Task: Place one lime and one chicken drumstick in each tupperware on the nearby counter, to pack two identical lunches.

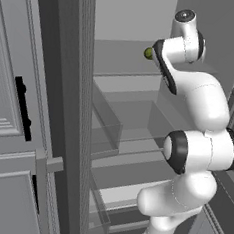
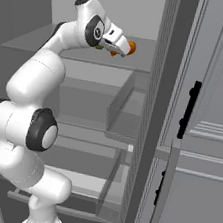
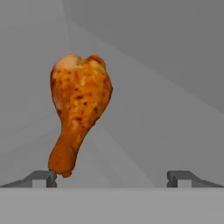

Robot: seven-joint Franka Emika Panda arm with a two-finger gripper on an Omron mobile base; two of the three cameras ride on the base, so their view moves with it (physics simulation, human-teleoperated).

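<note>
So I've got the arm reaching into the open fridge (image 1: pixel 127 140), up at the top shelf (image 2: pixel 136 61). In the hand view the chicken drumstick (image 3: pixel 78 111) fills the left-centre of the frame, fat end up, thin bone end down near the left fingertip (image 3: pixel 46 178). The claw (image 3: pixel 113 179) is spread fully apart, holding nothing yet. My guess: it's light and stiff but greasy-looking and tapered, so I'd pinch across the meaty bulge rather than the skinny end, which could slide out. There's a lime (image 1: pixel 148 53) peeking out in the upper middle of the left base view, just behind the wrist. No labels or writing that I can read.
</note>
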